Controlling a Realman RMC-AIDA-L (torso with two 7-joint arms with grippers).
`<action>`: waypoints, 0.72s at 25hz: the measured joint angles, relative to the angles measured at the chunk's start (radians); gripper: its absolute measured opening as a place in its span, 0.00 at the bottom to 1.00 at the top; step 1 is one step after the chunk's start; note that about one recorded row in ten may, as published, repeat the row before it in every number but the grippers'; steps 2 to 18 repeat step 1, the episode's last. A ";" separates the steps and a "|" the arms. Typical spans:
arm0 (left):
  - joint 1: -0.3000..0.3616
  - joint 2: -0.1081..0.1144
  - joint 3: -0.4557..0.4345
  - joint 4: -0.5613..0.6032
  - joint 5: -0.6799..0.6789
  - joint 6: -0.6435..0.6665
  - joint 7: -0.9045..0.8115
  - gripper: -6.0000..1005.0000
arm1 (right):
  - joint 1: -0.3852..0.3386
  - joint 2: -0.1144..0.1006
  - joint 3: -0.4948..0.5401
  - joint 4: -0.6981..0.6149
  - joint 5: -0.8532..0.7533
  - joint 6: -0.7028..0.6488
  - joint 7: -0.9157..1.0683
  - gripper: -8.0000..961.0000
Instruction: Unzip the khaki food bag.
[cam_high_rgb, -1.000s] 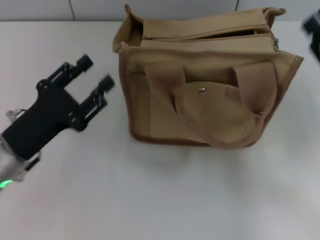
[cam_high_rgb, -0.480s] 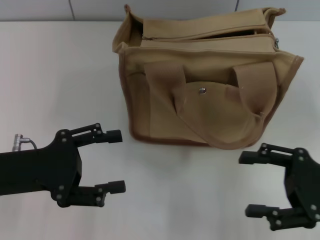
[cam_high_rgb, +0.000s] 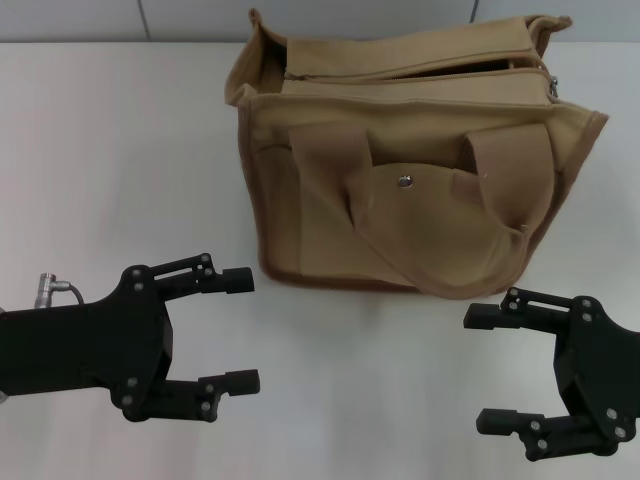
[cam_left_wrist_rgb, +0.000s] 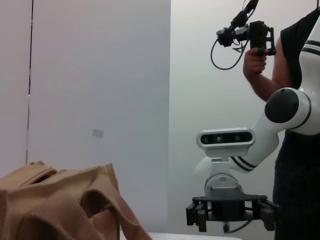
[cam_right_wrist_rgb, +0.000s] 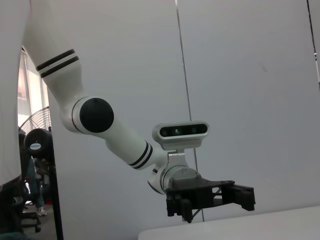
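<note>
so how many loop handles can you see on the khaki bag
1. One handle droops over the front of the khaki food bag, around the snap.

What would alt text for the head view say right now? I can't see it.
A khaki food bag stands on a white table, its silver zipper pull at the robot's right end of the top. In front of it, the left gripper and right gripper hover apart from the bag, jaws open and pointing toward each other.
</note>
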 joint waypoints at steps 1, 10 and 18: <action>0.000 -0.002 0.000 0.000 0.001 0.000 0.001 0.83 | 0.000 0.000 0.000 0.001 0.000 0.000 0.000 0.85; 0.000 -0.002 0.000 0.000 0.001 0.000 0.001 0.83 | 0.000 0.000 0.000 0.001 0.000 0.000 0.000 0.85; 0.000 -0.002 0.000 0.000 0.001 0.000 0.001 0.83 | 0.000 0.000 0.000 0.001 0.000 0.000 0.000 0.85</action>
